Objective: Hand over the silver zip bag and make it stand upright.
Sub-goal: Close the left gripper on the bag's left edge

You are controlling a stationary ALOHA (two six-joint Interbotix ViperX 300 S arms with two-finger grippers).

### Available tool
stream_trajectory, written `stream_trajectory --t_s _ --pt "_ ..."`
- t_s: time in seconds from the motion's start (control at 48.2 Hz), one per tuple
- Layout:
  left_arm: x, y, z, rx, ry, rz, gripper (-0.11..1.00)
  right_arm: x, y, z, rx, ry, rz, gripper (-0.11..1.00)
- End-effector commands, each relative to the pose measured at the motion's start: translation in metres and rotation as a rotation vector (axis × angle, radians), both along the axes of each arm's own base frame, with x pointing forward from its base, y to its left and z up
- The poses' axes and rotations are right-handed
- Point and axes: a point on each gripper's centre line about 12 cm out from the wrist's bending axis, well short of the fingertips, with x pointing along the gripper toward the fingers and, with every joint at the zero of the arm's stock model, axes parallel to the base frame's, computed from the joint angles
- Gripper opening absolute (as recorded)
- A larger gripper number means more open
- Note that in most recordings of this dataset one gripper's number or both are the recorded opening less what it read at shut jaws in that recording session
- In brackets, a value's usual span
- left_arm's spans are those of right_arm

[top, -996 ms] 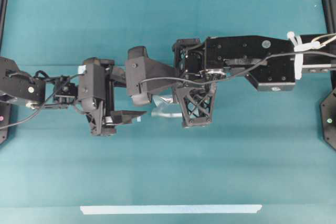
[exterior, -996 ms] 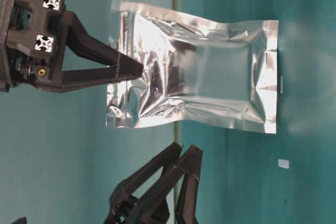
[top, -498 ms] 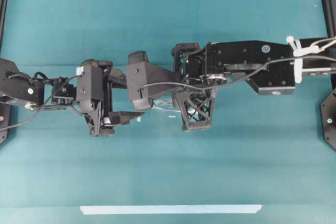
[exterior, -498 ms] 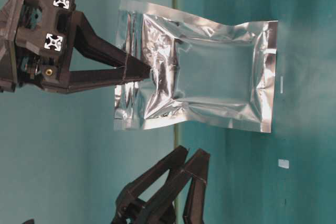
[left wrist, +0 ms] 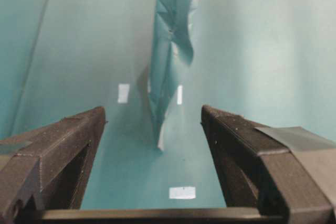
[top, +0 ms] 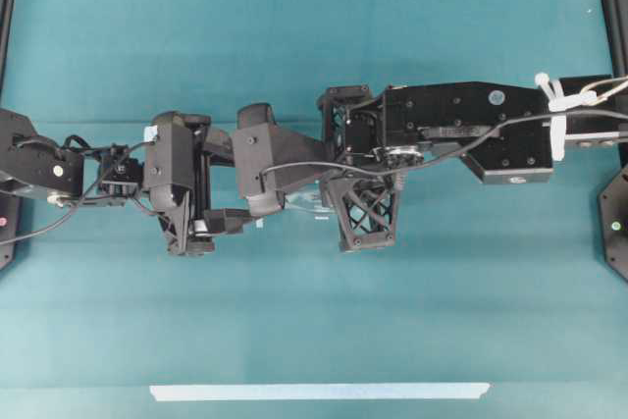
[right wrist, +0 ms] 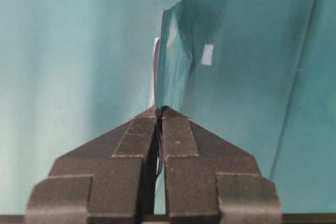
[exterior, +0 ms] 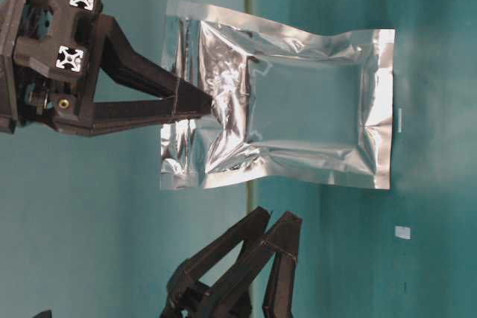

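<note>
The silver zip bag [exterior: 298,117] hangs in the air above the teal table, crinkled, with a darker centre panel. My right gripper [exterior: 209,102] is shut on one sealed edge of it. The right wrist view shows the pads [right wrist: 176,129] pinched on the thin foil edge [right wrist: 173,51]. My left gripper [exterior: 274,221] is open and empty, just beside the bag and apart from it. In the left wrist view the bag [left wrist: 168,61] hangs edge-on ahead of the spread fingers [left wrist: 231,129]. From overhead, only a sliver of bag [top: 309,205] shows under the arms.
A long pale tape strip [top: 319,392] lies along the table's front. Small white tape scraps [left wrist: 182,192] lie on the table below the grippers; one shows in the table-level view [exterior: 402,232]. Both arms meet at the table's middle.
The right gripper has shifted a little with the bag, which has turned slightly and now shows its centre panel more squarely. The left gripper has shifted slightly, still open.
</note>
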Motion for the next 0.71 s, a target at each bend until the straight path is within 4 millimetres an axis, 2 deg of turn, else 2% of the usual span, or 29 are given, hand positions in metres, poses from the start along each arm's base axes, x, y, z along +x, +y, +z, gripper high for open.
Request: stream_trajectory --t_s 0.0,0.456,0.685 --pt "0.002 -0.001 0.006 0.001 -0.025 -0.002 0.85 0.002 0.002 0.011 -0.003 -0.033 0.018 0.02" --pt "0.008 -0.004 0.01 -0.007 -0.079 -0.012 0.86 0.005 0.006 0.013 -0.008 -0.05 0.043 0.02" --pt "0.016 -0.009 -0.011 -0.014 -0.096 -0.024 0.88 0.005 0.005 0.011 -0.006 -0.05 0.033 0.02"
